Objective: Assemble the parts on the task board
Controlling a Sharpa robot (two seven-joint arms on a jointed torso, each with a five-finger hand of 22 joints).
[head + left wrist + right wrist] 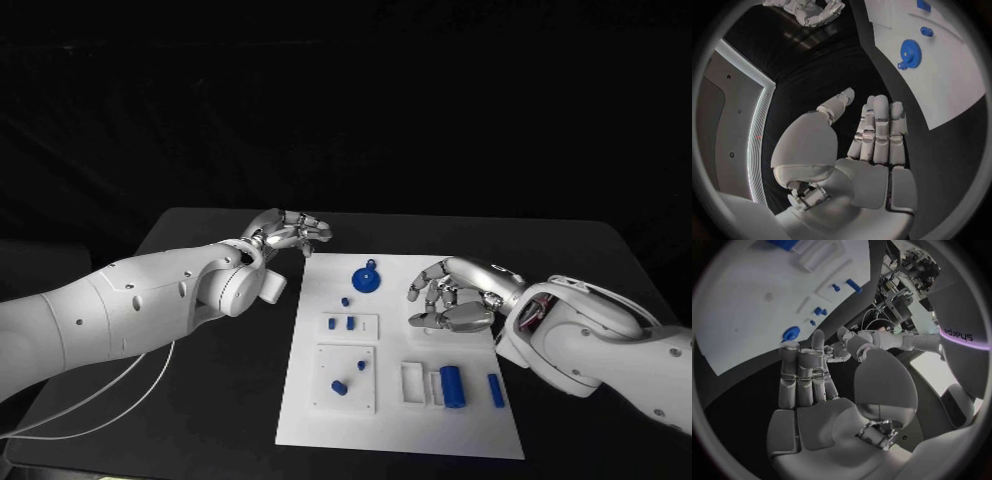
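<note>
The white task board lies in the middle of the black table. A blue gear sits at its far end, also seen in the left wrist view and the right wrist view. Small blue pieces stand in the left-hand blocks, and a blue cylinder and a thin blue bar lie near the right side. My left hand hovers off the board's far left corner, fingers partly bent and holding nothing. My right hand hangs over the board's far right part, right of the gear, holding nothing.
White raised blocks and a slotted white holder stand on the board. Bare black table runs along the board's left side and behind it. A white cable trails under my left arm.
</note>
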